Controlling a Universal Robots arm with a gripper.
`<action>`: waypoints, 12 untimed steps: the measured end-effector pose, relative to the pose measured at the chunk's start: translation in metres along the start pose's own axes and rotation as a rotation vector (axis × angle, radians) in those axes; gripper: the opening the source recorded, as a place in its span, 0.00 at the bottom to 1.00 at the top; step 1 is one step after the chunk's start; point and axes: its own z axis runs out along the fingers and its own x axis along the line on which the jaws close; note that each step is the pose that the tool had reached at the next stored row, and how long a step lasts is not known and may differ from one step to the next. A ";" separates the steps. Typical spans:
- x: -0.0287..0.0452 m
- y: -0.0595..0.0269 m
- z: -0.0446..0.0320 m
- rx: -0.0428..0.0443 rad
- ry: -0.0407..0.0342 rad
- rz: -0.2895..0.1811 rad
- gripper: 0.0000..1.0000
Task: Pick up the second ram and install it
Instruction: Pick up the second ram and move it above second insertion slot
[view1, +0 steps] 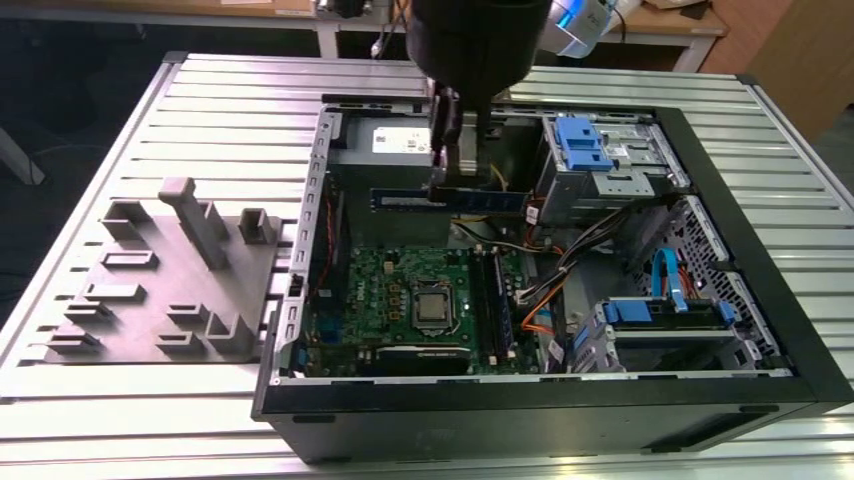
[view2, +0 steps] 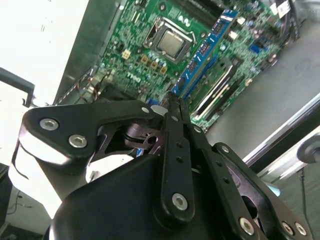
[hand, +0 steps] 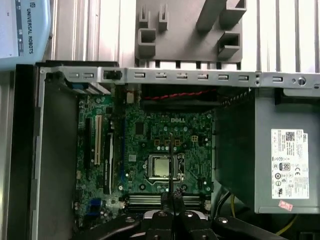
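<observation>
From my station I see the slatted table (view1: 240, 90) carrying the open computer case (view1: 534, 425), with the grey holder tray (view1: 160, 300) just beside it on the exterior view's left. Inside the case lies the motherboard (view1: 387, 290). Above its far end hangs the gripper (view1: 450, 180), its claw pinched almost closed on the second ram (view1: 487, 198). It grips the stick about the middle and holds it level, clear of the board and near the power supply (view1: 367, 150). The stick lies crosswise to the memory slots (view1: 491, 300), where a blue-faced stick (view2: 206, 49) looks already seated. My worry is alignment: I judge that a stick pressed down skewed, or onto the occupied slot, would jam or stress its contact edge. The loose cables (view1: 567, 265) just beside the slots could also snag it. I cannot make out the notch, the slot latches or where the pads meet the stick. In the first wrist view the stick reads as a thin dark line, edge-on.
</observation>
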 end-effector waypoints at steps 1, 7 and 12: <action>0.0000 -0.0031 0.0003 0.0000 -0.0001 0.000 0.08; 0.0002 -0.0138 0.0062 0.0000 -0.0001 0.000 0.08; 0.0004 -0.0153 0.0150 0.0000 0.0000 0.000 0.08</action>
